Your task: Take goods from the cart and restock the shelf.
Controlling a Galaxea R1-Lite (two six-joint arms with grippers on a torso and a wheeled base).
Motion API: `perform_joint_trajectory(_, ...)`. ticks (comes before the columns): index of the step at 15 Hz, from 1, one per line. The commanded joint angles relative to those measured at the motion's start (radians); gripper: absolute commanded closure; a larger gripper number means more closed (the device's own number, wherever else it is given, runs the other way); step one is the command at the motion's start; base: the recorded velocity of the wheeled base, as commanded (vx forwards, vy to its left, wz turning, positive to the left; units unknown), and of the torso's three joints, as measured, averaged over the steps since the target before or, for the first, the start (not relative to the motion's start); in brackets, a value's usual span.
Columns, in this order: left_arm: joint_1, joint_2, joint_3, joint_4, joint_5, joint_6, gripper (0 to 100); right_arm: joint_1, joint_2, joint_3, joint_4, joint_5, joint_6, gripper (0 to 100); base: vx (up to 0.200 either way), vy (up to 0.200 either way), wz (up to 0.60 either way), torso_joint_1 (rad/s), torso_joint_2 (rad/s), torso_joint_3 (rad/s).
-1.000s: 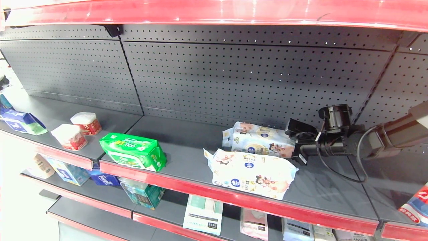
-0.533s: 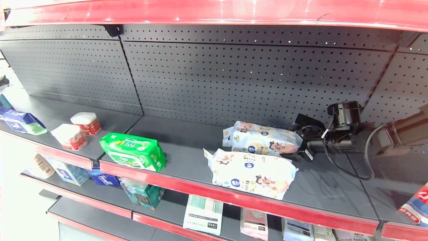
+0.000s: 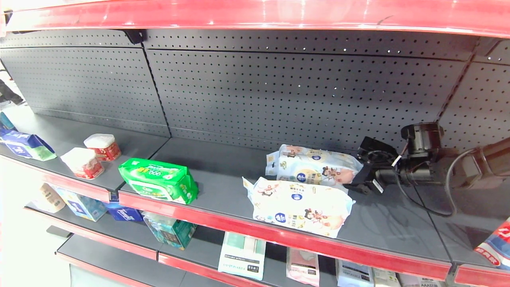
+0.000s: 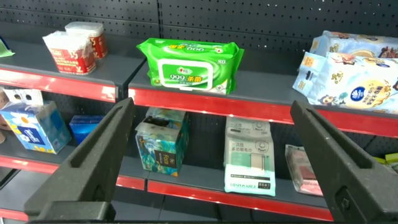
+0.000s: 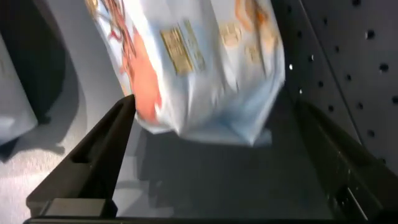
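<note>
Your right end effector (image 3: 360, 178) has backed off rightward, open and empty. The rear wipes pack (image 3: 314, 167) lies released on the shelf (image 3: 215, 165), so this placement looks done.

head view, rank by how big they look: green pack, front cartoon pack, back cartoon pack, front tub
1. front cartoon pack
2. back cartoon pack and green pack: these look about alike, and the back one lies farther from the camera, so they are not ranked against each other
3. front tub
</note>
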Motion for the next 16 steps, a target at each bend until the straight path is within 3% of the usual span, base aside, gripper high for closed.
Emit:
perform_joint_trajectory(1,0.0,0.0,0.0,0.0,0.0,-0.001,0,-0.009,-0.024,0.022,-0.001,0.005,0.0,0,0.0,0.0,0.0,0.0,0.0,0.0)
perform_joint_trajectory(5,0.0,0.0,0.0,0.0,0.0,-0.001,0,-0.035,-0.096,0.091,-0.001,0.065,0.01,0,0.0,0.0,0.0,0.0,0.0,0.0)
perform_joint_trajectory(10,0.001,0.0,0.0,0.0,0.0,-0.001,0,-0.072,-0.179,0.158,-0.001,0.066,0.016,0,0.0,0.0,0.0,0.0,0.0,0.0)
perform_joint_trajectory(15,0.0,0.0,0.0,0.0,0.0,-0.001,0,-0.098,-0.186,0.157,-0.001,-0.046,0.047,0,0.0,0.0,0.0,0.0,0.0,0.0)
perform_joint_trajectory(16,0.001,0.0,0.0,0.0,0.0,-0.001,0,-0.097,-0.168,0.144,-0.006,-0.107,0.085,0,0.0,0.0,0.0,0.0,0.0,0.0)
